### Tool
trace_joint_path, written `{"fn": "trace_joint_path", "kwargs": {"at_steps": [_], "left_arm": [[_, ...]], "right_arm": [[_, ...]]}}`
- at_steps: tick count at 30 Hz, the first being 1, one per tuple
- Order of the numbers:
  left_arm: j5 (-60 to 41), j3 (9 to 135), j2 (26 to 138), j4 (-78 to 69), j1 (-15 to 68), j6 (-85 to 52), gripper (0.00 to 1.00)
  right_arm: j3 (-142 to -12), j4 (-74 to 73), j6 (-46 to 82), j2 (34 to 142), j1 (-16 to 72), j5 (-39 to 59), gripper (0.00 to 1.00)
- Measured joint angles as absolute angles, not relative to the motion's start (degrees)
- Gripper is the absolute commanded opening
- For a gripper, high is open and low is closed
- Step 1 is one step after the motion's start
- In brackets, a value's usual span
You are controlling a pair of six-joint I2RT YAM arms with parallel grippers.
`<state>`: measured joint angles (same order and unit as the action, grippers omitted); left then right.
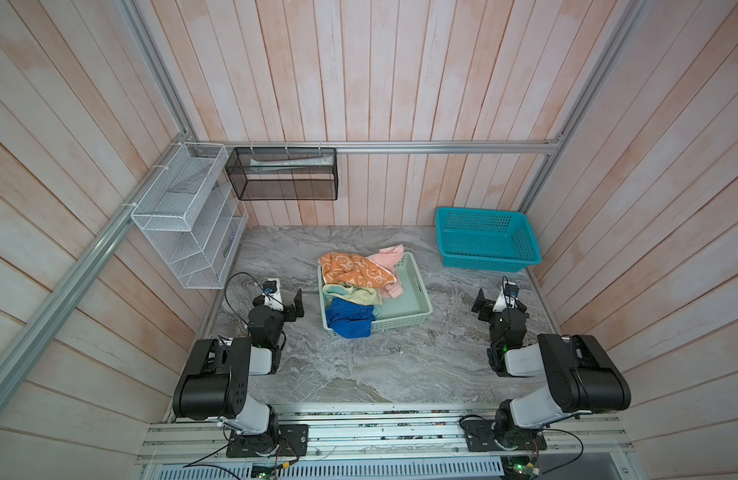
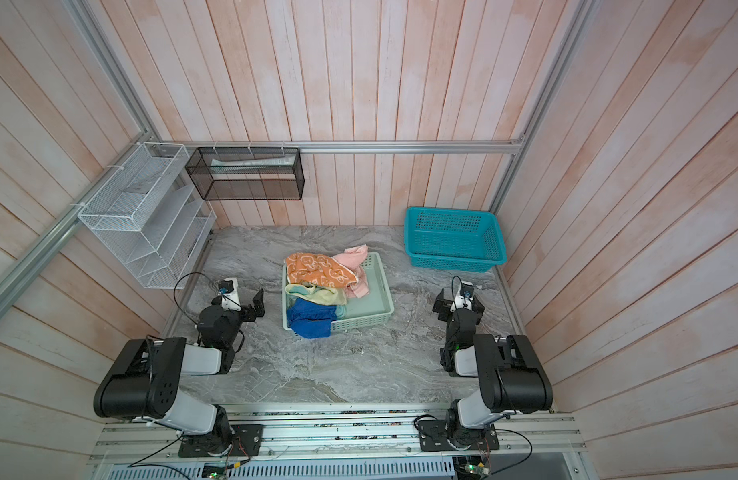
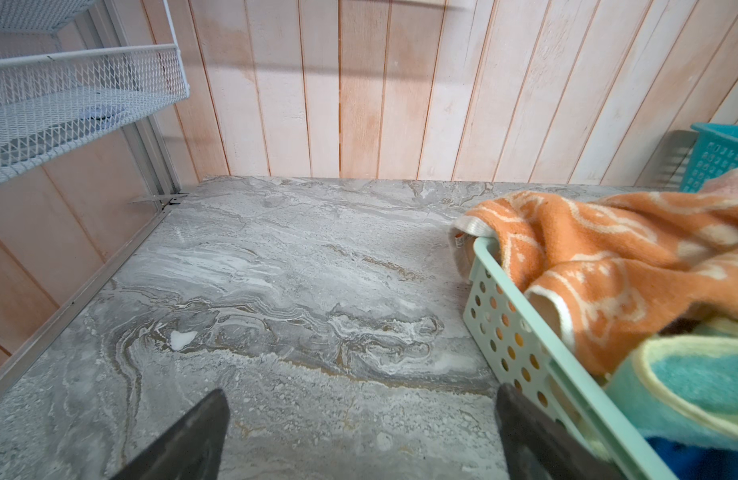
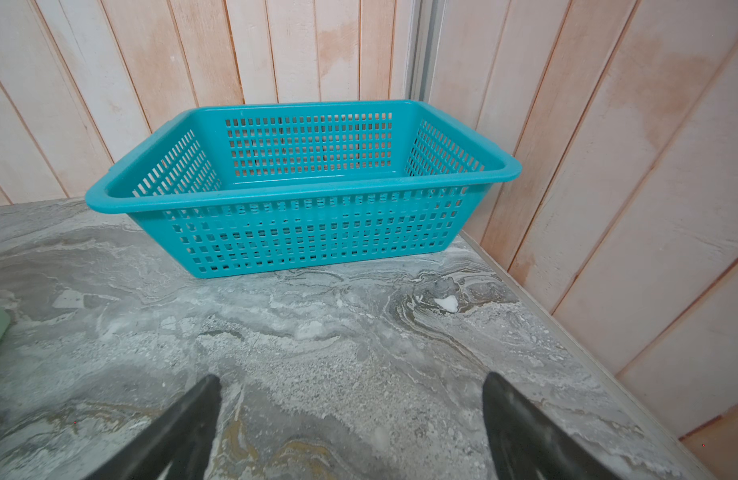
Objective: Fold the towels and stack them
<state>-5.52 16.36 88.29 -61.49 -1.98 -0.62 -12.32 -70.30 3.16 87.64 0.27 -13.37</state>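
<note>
My left gripper point(image 3: 361, 415) and right gripper point(image 4: 350, 386) are standing wide and empty beside the green basket point(image 1: 404, 301) heaped with towels point(image 1: 352, 293), so I am aiming for the top orange towel point(image 1: 346, 268) by its edge alone.

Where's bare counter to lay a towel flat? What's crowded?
Biggest bare patch: the counter in front of the mint basket, out to the near edge. Also free: the back-left corner by the white wire rack, and the gap between the mint basket and the teal basket. Crowded: the mint basket's left half, towels spilling over its rim.
</note>
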Motion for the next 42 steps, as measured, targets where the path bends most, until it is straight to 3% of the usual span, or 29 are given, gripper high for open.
{"fn": "trace_joint_path", "kwargs": {"at_steps": [37, 42], "left_arm": [[-5.5, 16.4, 88.3, -61.5, -2.0, -0.6, 1.0], [-3.9, 17.4, 83.9, -55.1, -1.4, -0.7, 1.0]], "right_arm": [[-12.4, -70.3, 3.1, 87.6, 0.3, -13.1, 0.98], [-19.8, -56.3, 3.3, 82.4, 0.5, -12.1, 0.95]]}}
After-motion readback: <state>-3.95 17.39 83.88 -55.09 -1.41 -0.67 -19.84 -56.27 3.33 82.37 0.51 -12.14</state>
